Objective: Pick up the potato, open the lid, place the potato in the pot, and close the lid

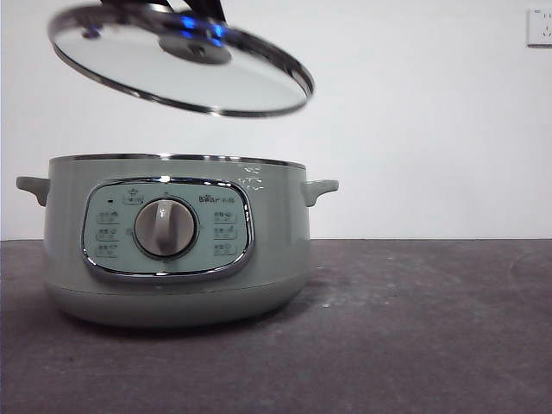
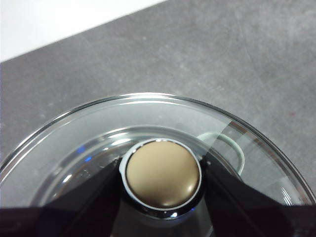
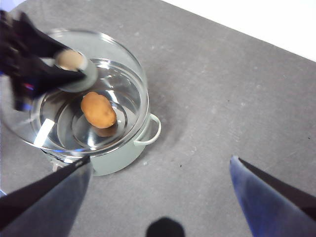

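Note:
The sage-green pot (image 1: pixel 177 289) stands on the table at the left. The potato (image 3: pixel 98 109) lies inside it on the steel bottom; the front view hides it behind the pot wall. My left gripper (image 2: pixel 163 174) is shut on the knob (image 2: pixel 163 178) of the glass lid (image 1: pixel 172 73). It holds the lid tilted in the air above the pot, apart from the rim. The right wrist view shows the lid (image 3: pixel 116 54) over the far part of the pot (image 3: pixel 121 163). My right gripper (image 3: pixel 160 159) is open and empty, high above the table beside the pot.
The dark grey table (image 1: pixel 414 328) stretches to the right of the pot. A white wall stands behind it, with a socket (image 1: pixel 539 26) at the top right. One pot handle (image 3: pixel 154 129) sticks out toward the bare table.

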